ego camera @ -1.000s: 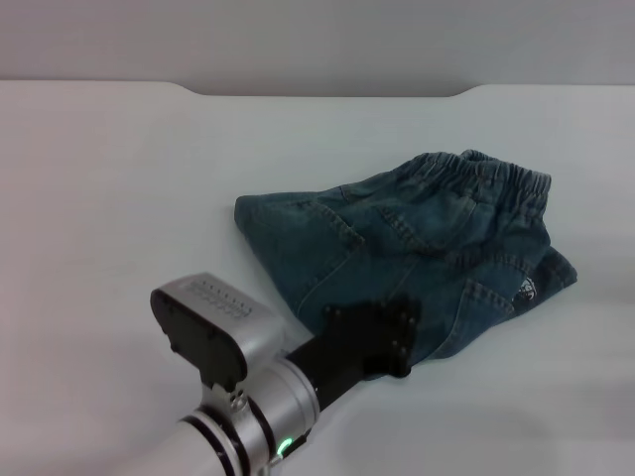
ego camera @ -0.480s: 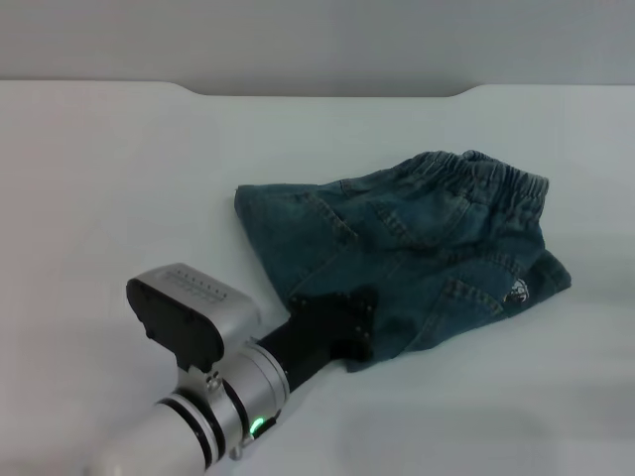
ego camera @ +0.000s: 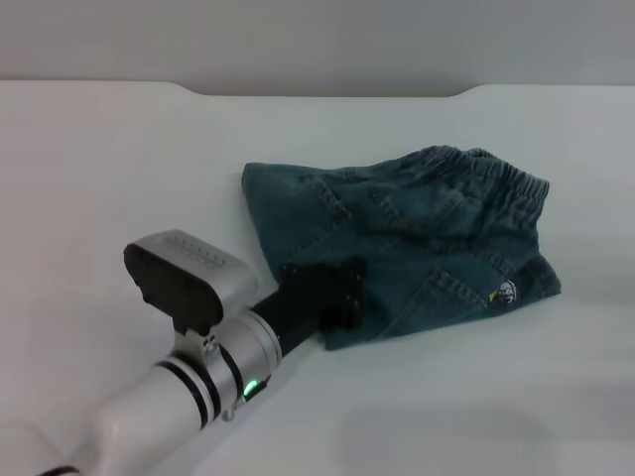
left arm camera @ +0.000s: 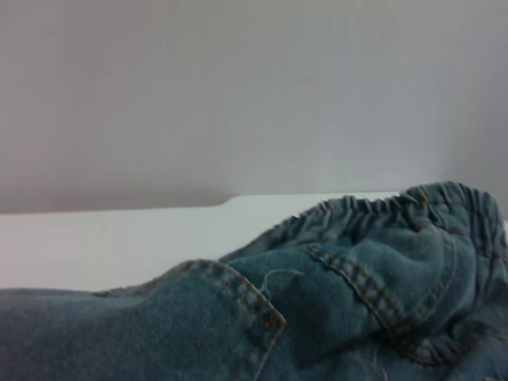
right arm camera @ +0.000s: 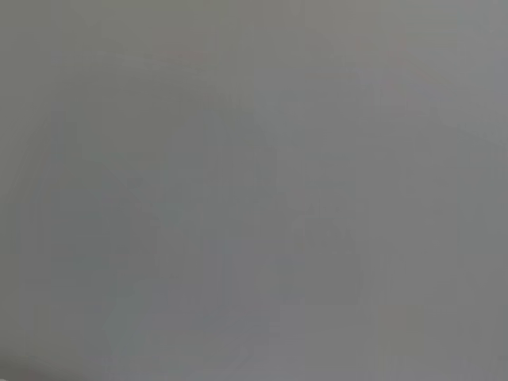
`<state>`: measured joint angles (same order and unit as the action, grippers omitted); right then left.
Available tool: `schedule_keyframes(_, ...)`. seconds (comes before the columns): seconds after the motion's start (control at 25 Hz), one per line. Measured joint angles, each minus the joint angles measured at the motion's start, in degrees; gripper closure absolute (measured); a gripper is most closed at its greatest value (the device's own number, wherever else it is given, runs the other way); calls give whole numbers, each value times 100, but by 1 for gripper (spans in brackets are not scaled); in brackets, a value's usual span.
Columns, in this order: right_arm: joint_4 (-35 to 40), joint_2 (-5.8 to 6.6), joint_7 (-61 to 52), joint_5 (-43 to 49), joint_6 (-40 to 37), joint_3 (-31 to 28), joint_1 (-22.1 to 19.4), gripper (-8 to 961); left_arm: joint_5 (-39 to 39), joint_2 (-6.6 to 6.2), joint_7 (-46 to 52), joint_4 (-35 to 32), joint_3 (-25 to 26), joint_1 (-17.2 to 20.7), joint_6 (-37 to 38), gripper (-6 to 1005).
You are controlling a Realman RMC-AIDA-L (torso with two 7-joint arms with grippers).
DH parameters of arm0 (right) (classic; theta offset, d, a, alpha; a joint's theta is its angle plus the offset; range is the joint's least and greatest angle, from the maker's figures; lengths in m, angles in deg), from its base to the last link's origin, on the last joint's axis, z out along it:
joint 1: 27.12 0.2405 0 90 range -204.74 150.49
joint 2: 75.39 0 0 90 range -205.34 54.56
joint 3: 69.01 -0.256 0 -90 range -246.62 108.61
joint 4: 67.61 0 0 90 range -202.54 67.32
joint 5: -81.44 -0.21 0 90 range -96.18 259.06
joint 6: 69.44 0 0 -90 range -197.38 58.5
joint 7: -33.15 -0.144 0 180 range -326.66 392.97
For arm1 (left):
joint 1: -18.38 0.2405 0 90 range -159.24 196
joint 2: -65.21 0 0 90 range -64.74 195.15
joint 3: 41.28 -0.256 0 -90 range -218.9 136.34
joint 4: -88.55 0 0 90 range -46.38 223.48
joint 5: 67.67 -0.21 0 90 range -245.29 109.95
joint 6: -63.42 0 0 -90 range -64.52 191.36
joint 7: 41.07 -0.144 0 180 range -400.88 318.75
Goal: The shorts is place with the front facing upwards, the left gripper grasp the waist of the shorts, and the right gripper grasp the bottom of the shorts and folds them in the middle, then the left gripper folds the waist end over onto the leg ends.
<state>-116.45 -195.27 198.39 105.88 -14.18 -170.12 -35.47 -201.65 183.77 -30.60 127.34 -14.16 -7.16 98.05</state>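
Note:
The blue denim shorts (ego camera: 417, 238) lie crumpled and folded on the white table, back pockets showing. Their gathered waistband (ego camera: 501, 183) is at the far right, and a small cartoon print (ego camera: 504, 293) shows near the right edge. My left gripper (ego camera: 335, 302) comes in from the near left, and its black claw is shut on the near edge of the shorts. In the left wrist view the denim (left arm camera: 357, 294) fills the lower part, with the waistband (left arm camera: 373, 208) behind it. The right gripper is out of view, and the right wrist view shows only plain grey.
The white table (ego camera: 119, 169) stretches to the left, right and front of the shorts. Its far edge, with a shallow notch, meets a grey wall (ego camera: 317, 40).
My left arm has moved left and slightly farther away, dragging the near edge of the shorts with it. The cloth has shifted left and bunched, and the print has slid left.

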Motion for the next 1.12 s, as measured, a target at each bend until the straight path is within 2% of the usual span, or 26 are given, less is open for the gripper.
schedule_keyframes(0.24,12,0,0,0,-2,5,-3,896,19,0,42,-250,167,-231,1,944)
schedule_keyframes(0.56,38,0,-1,0,-14,22,22,891,8,2,53,-460,292,-348,169,917)
schedule_keyframes(0.72,58,0,-2,5,-20,55,15,889,-2,-42,-266,-439,355,-28,1200,904)
schedule_keyframes(0.88,153,-1,-1,-11,-17,126,36,886,-7,-115,-650,-439,790,361,2158,891)
schedule_keyframes(1.04,144,0,-1,-99,-55,201,59,883,-3,-87,-1087,-386,1526,718,2197,877)
schedule_keyframes(1.12,146,-1,-1,-228,-206,206,80,882,-4,-77,-1414,-367,1681,863,2194,857)
